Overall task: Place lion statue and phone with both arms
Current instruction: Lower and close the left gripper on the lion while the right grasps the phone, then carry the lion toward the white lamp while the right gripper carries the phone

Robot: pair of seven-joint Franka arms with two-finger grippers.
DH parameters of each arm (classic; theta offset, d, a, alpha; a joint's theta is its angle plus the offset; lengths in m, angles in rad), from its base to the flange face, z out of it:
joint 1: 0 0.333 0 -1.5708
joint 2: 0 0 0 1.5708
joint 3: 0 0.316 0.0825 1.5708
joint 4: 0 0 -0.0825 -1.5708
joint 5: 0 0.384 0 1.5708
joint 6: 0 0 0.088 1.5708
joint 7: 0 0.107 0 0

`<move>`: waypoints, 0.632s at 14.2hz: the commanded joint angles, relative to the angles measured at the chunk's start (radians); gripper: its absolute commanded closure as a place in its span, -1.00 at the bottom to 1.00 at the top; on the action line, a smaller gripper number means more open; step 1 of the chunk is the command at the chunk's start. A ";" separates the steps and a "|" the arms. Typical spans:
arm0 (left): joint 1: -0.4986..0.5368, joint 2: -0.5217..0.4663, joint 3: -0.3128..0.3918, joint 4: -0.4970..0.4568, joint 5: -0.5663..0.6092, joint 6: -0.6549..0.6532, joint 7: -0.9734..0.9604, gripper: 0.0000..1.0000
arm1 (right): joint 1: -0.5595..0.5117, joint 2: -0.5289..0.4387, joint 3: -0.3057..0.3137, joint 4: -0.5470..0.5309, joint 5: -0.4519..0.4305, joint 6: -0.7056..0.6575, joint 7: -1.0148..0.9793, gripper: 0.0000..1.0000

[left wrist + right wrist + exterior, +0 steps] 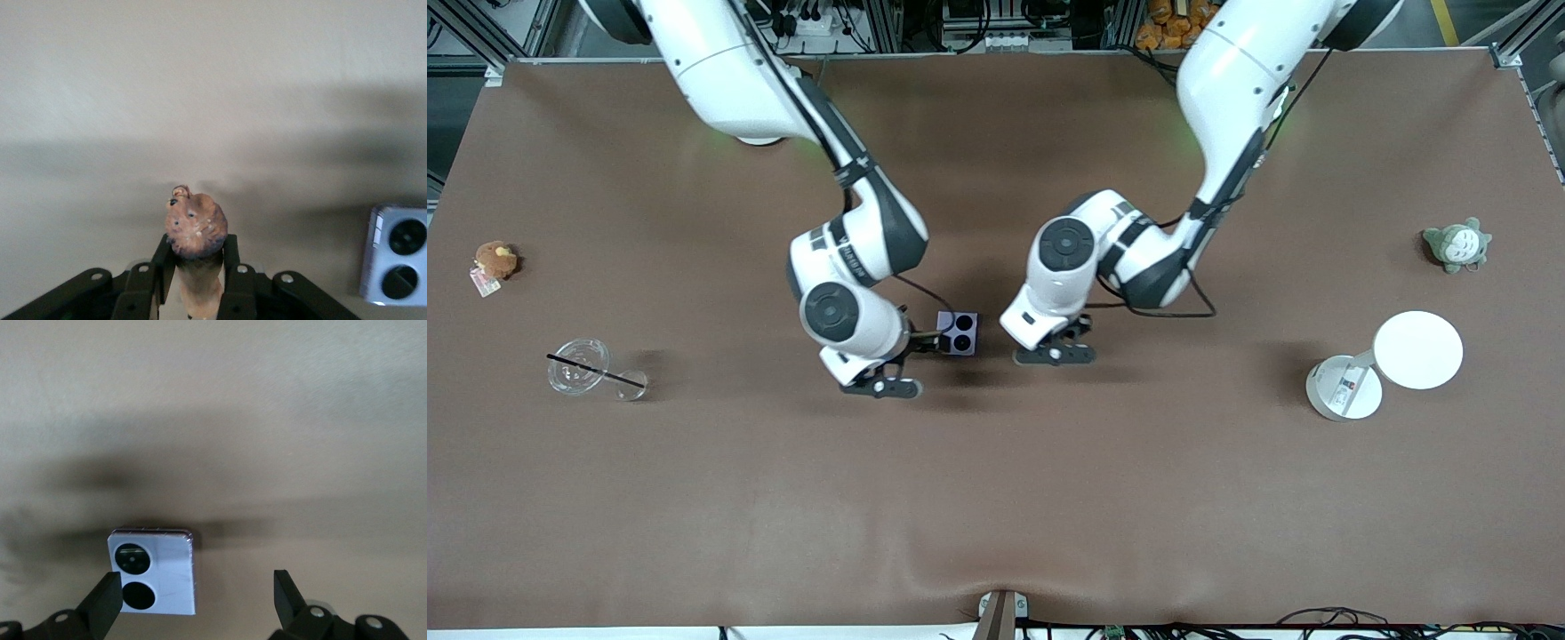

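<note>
The pale lavender phone point(958, 333) lies flat on the brown table, its two black camera rings up, between the two hands. My right gripper point(914, 345) is open and empty above the table beside it. In the right wrist view the phone point(153, 572) lies close to one fingertip point(107, 595), with the gripper point(197, 590) spread wide. My left gripper point(1060, 342) hangs low over the table toward the left arm's end from the phone, shut on the reddish-brown lion statue point(195, 230). The phone also shows in the left wrist view point(397, 257). The lion is hidden in the front view.
A round brown plush with a tag point(495, 260) and a tipped clear cup with a straw point(591, 369) lie at the right arm's end. A white round-topped stand point(1387, 364) and a grey-green plush point(1456, 244) are at the left arm's end.
</note>
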 commanded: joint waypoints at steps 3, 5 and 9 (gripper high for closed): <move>0.121 -0.064 -0.012 -0.054 0.025 -0.010 0.220 1.00 | 0.045 0.036 -0.010 0.006 -0.093 0.050 0.063 -1.00; 0.178 -0.073 -0.015 -0.065 0.025 -0.010 0.327 1.00 | 0.080 0.060 -0.010 0.006 -0.096 0.094 0.098 -1.00; 0.297 -0.093 -0.015 -0.101 0.025 -0.010 0.522 1.00 | 0.111 0.088 -0.010 0.008 -0.095 0.136 0.173 -1.00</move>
